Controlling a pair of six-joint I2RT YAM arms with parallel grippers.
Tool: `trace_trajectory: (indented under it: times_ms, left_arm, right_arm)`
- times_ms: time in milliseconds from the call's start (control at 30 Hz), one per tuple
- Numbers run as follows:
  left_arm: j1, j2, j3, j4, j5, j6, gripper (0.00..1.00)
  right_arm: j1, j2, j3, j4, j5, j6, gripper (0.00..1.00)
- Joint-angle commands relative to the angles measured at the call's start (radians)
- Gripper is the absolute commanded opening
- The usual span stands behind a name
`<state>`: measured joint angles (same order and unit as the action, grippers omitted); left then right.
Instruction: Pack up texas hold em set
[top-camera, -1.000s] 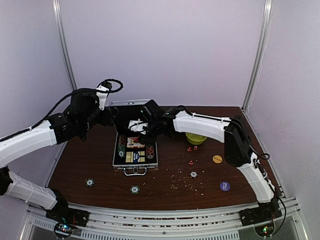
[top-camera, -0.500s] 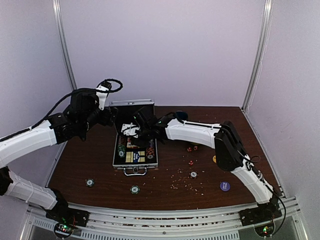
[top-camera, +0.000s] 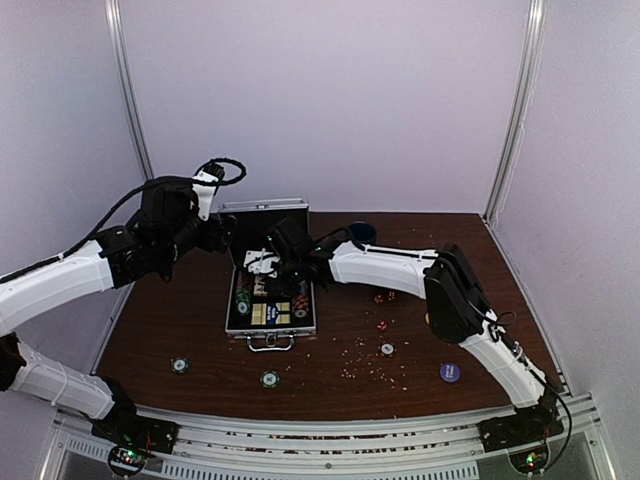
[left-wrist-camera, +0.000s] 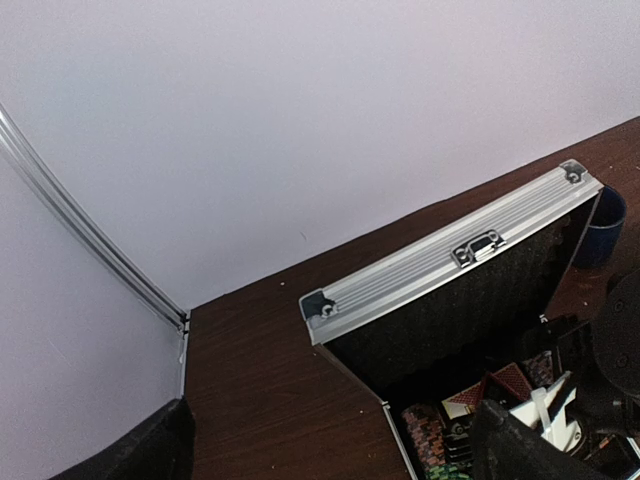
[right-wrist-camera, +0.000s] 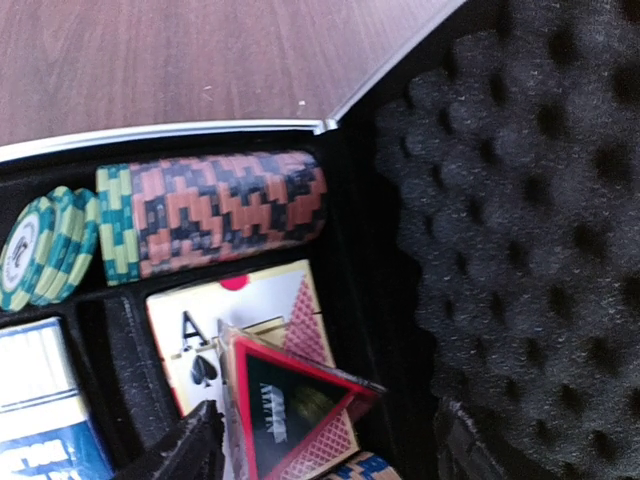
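The small silver aluminium briefcase (top-camera: 270, 337) lies open on the dark wooden table (top-camera: 170, 320), with its foam-lined lid upright toward the rear wall. The right claw (right-wrist-camera: 320, 450) is inside the case, fingers spread and clamping nothing. The red triangle (right-wrist-camera: 290, 405) lies tilted between them on the red card box (right-wrist-camera: 190, 320), with a gap visible past its right tip. In the same case sit the blue card box (right-wrist-camera: 35, 420) and a row of orange-and-black round poker chips (right-wrist-camera: 230, 205). The left claw (left-wrist-camera: 328, 425) hovers left of the lid, spread wide and empty. Loose chips (top-camera: 270, 379) and tiny red dice (top-camera: 381, 325) lie on the table outside the case.
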<state>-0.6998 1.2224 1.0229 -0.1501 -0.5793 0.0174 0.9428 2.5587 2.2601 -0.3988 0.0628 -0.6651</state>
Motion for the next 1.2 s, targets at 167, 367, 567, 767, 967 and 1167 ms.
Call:
trace_trajectory:
  times_ms: [167, 367, 567, 767, 967, 1167]
  left_arm:
    - [0.008, 0.0, 0.006, 0.044, 0.014, -0.005, 0.98]
    - [0.007, -0.007, 0.001, 0.049, 0.005, -0.007, 0.98]
    - [0.007, -0.009, 0.0, 0.049, -0.002, -0.007, 0.98]
    - [0.007, -0.003, -0.004, 0.052, -0.003, -0.002, 0.98]
    - [0.007, 0.018, -0.001, 0.051, 0.008, 0.004, 0.98]
    - [0.007, 0.036, -0.002, 0.05, 0.116, 0.029, 0.95]
  right_arm:
    - [0.006, -0.034, 0.003, -0.015, -0.031, 0.02, 0.8]
    - [0.009, -0.19, -0.055, -0.094, -0.189, 0.072, 0.81]
    - [-0.006, -0.417, -0.306, -0.174, -0.524, 0.127, 0.8]
    - [-0.049, -0.571, -0.516, -0.189, -0.917, 0.254, 0.77]
    - [-0.061, -0.646, -0.625, -0.163, -1.106, 0.343, 0.74]
    - [-0.079, -0.676, -0.665, -0.128, -1.242, 0.406, 0.74]
